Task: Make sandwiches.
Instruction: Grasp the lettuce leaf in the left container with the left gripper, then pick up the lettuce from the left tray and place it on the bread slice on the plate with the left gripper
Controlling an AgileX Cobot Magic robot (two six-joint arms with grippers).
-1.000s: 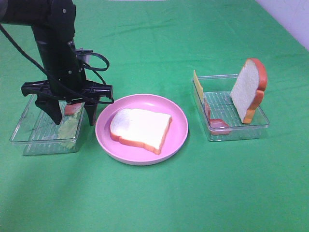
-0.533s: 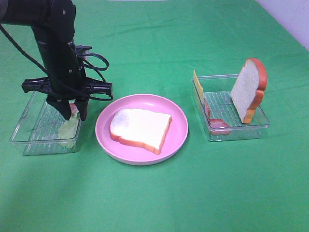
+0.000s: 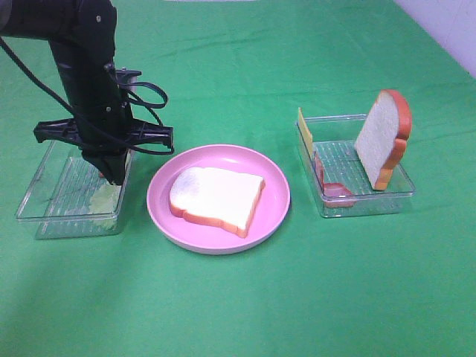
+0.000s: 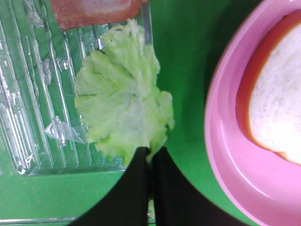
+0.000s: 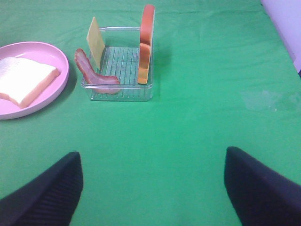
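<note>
My left gripper (image 3: 113,177) reaches down into the left clear tray (image 3: 44,201). In the left wrist view its fingers (image 4: 141,169) are shut, pinching the near edge of the pale green lettuce round (image 4: 122,103), which lies flat on the tray floor. A reddish bacon strip (image 4: 94,12) lies just beyond the lettuce. One bread slice (image 3: 216,199) lies flat on the pink plate (image 3: 279,201). Another bread slice (image 3: 383,137) stands upright in the right tray (image 3: 372,204) with a yellow cheese slice (image 3: 303,128) and bacon (image 3: 331,187). My right gripper (image 5: 153,188) is open and holds nothing.
Green cloth covers the whole table. The plate sits between the two trays, close to the left one. A pale wall edge (image 3: 446,22) shows at the far right corner. My right gripper hovers over bare cloth in front of the right tray.
My left gripper's fingers have closed from wide open to shut on the lettuce's edge in the left tray. The right arm has not moved.
</note>
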